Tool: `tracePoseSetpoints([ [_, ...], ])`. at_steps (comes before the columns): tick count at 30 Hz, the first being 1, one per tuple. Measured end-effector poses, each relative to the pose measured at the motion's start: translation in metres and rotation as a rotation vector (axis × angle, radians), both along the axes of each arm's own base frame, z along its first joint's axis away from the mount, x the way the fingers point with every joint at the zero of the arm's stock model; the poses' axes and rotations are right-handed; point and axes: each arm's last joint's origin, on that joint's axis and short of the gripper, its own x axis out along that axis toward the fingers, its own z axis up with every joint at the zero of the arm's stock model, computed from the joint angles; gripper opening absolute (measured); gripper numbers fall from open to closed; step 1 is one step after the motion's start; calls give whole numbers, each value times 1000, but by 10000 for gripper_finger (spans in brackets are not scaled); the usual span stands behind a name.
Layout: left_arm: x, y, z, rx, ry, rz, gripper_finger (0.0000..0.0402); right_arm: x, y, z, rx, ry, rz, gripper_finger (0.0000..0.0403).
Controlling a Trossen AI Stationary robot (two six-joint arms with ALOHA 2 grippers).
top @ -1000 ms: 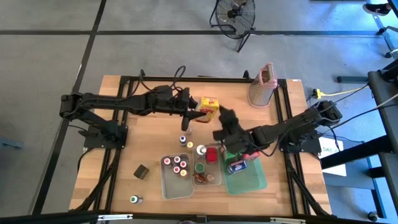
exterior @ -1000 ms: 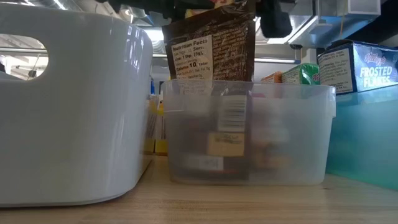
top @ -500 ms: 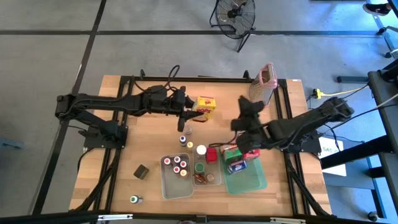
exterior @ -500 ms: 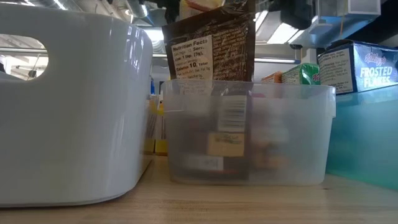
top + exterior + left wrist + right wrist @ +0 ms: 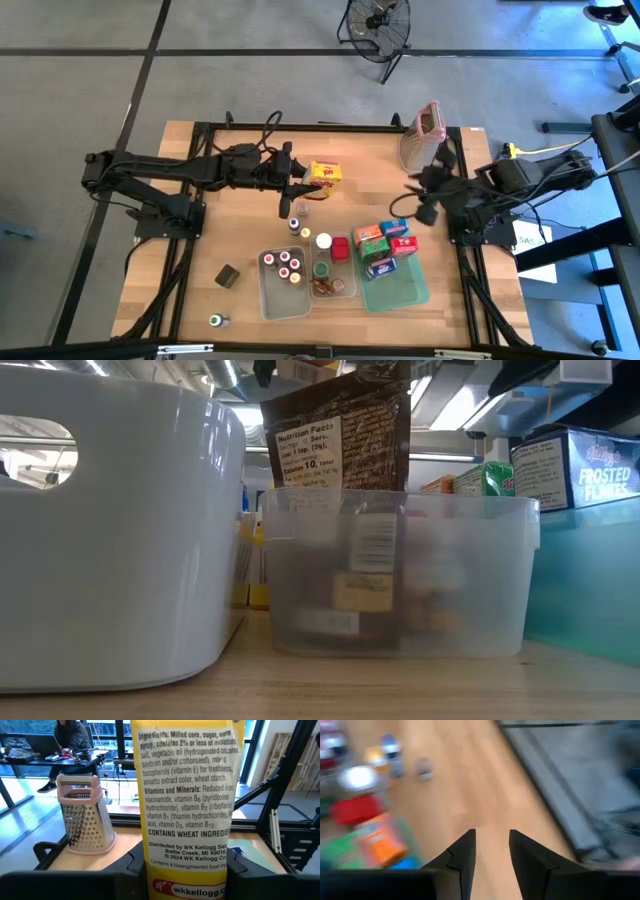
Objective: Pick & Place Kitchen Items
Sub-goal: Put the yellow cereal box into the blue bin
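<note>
Plainly, the left end effector point(image 5: 300, 183) was clenched on the yellow cereal carton point(image 5: 325, 174), which stood upright between its fingers toward the far edge of the worktop point(image 5: 240, 235), near the middle; the left wrist view showed the carton point(image 5: 187, 805) filling the gap between both fingers, its ingredient panel facing the camera, a side-on grip that would suit carrying it without tipping. The right end effector point(image 5: 425, 195) hung above the worktop's right edge, just in front of the pink-topped grater point(image 5: 423, 137), its fingers point(image 5: 462, 852) a little apart with nothing between them, seemingly moving away to keep clear of the sorting area. Toward the near edge, the green tray point(image 5: 400, 292) held red, orange and blue cartons point(image 5: 385, 243) together at its far end, while the clear tub point(image 5: 285, 292) beside it gathered items with white, red and green lids, so the sorting looked well under way. A few small bottles point(image 5: 298, 218) stood loose between the carton and the tubs, and a green-capped jar point(image 5: 215, 321) waited alone near the front-left corner. The yellow carton probably belonged with its fellows in the tray.
</note>
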Motion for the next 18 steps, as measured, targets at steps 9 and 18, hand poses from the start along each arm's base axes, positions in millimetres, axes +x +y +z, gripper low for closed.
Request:
tracePoseSetpoints([
  [9,0,-5,-1,8,9,-16,125,18,12,-5,46,-5,260,162],
  [18,0,-14,-1,59,15,-55,126,56,21,8,-140,-217,275,275],
])
